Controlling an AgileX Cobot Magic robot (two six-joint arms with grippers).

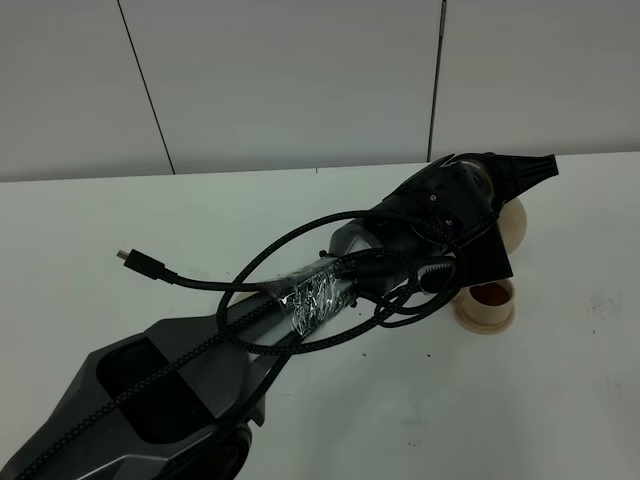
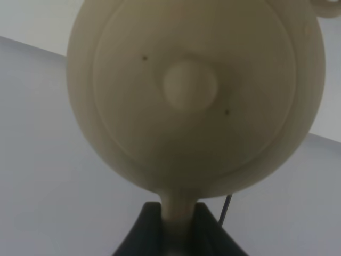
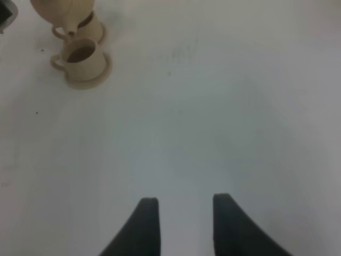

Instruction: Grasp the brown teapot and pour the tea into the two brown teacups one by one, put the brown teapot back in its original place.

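Item: round, squat, matte beige-tan ceramic teapot point(image 2: 194, 93), lifted off the white table point(image 1: 200, 230) at its far right. The high exterior view shows only a sliver of its body beside the black left arm point(image 1: 330, 290), which reaches across the middle and hides most of it; just below, 1 small beige-tan cylindrical teacup point(image 1: 489, 300) with dark liquid inside sits on its tan saucer. The left wrist view alone shows the domed lid with its knob face-on, so the pot is tipped well over, and the left gripper point(image 2: 179, 221) with its 2 dark fingers point(image 2: 146, 224) clamped narrowly on the loop handle. The right wrist view alone shows both cups: the near one point(image 3: 84, 58) on its saucer and the second cup point(image 3: 91, 29) touching behind it, largely covered by the tilted pot, spout down over it. Right gripper point(image 3: 181, 213): fingers parted, holding nothing, above bare table well apart from the cups.
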